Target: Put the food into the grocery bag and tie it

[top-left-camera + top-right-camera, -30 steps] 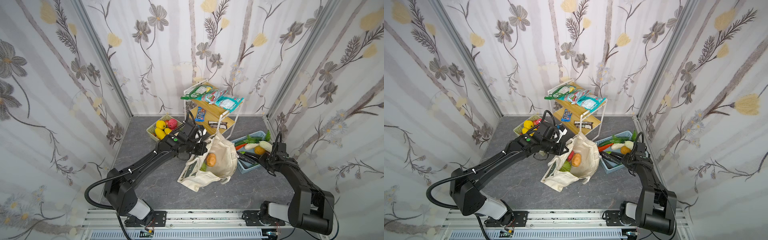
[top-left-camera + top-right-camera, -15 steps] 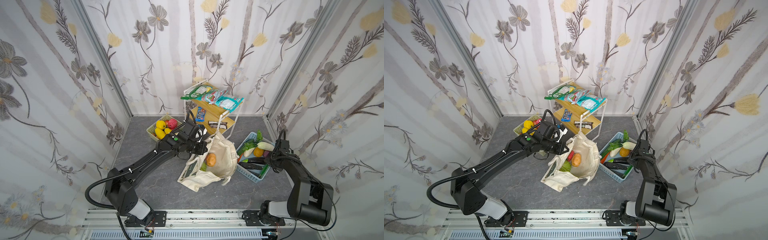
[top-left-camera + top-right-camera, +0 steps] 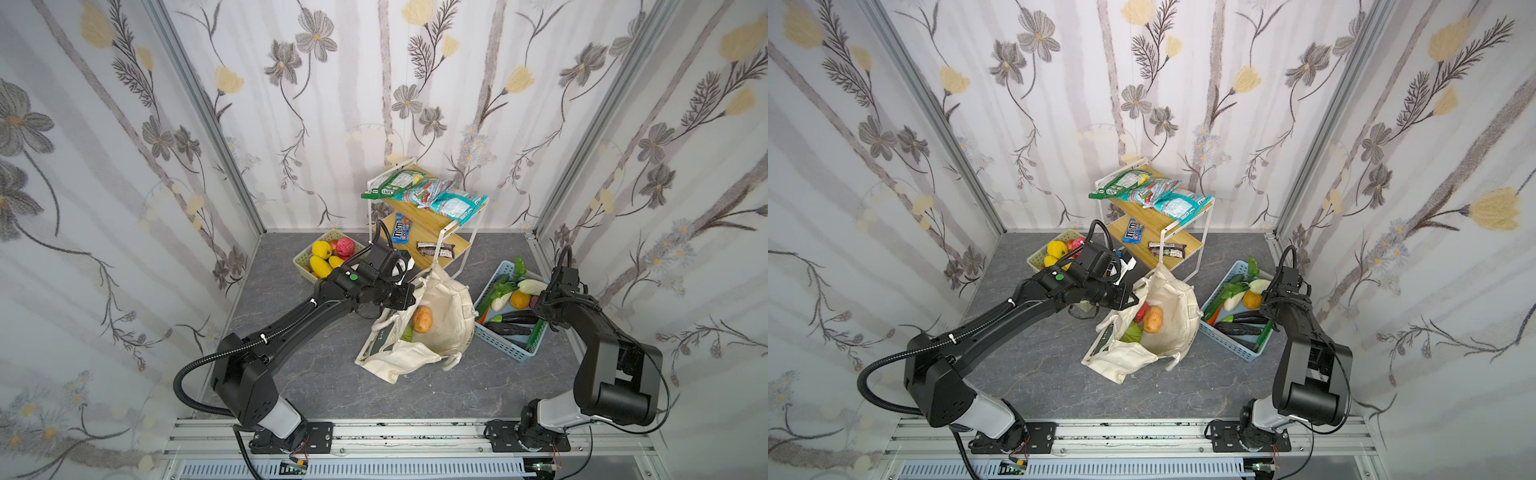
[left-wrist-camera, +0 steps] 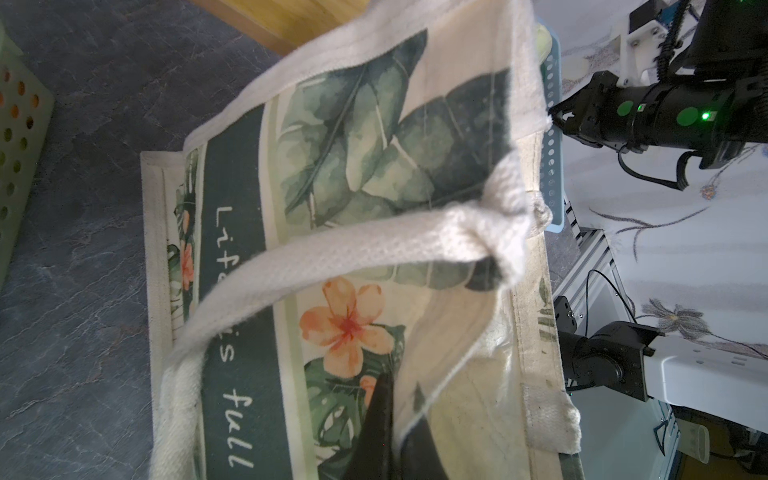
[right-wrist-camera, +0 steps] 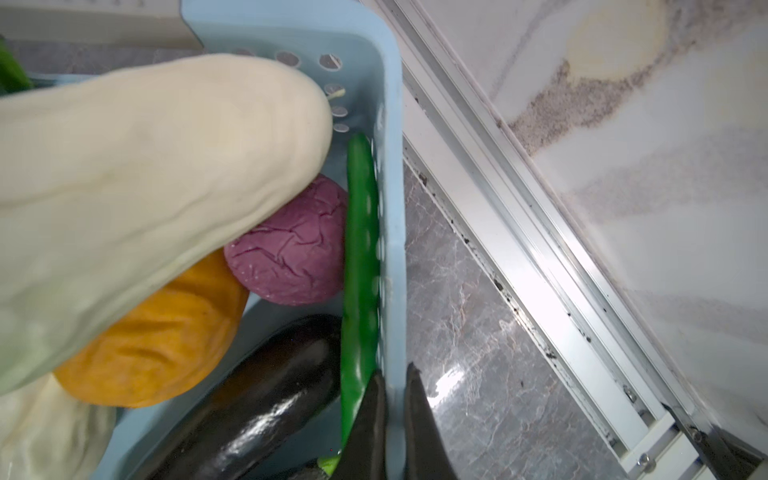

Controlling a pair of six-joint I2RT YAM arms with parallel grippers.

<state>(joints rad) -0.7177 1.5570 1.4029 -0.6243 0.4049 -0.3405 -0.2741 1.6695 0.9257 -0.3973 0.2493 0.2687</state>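
The cream grocery bag lies open on the grey floor, and the left wrist view shows its leaf print and rope handle. My left gripper is shut on the bag's rim fabric and holds the mouth up. Inside the bag lies food: an orange-brown piece, a green one and a red one. My right gripper is shut on the wall of the light blue basket, which holds more food: a white vegetable, a purple ball, an eggplant.
A pale green basket of yellow and red fruit stands behind my left arm. A white wire rack with wooden shelves carries snack packets behind the bag. The blue basket sits close to the right wall rail.
The blue basket has swung round and slid away from the bag toward the right wall, with my right gripper closing on its wall. The left arm and the bag have stayed put.
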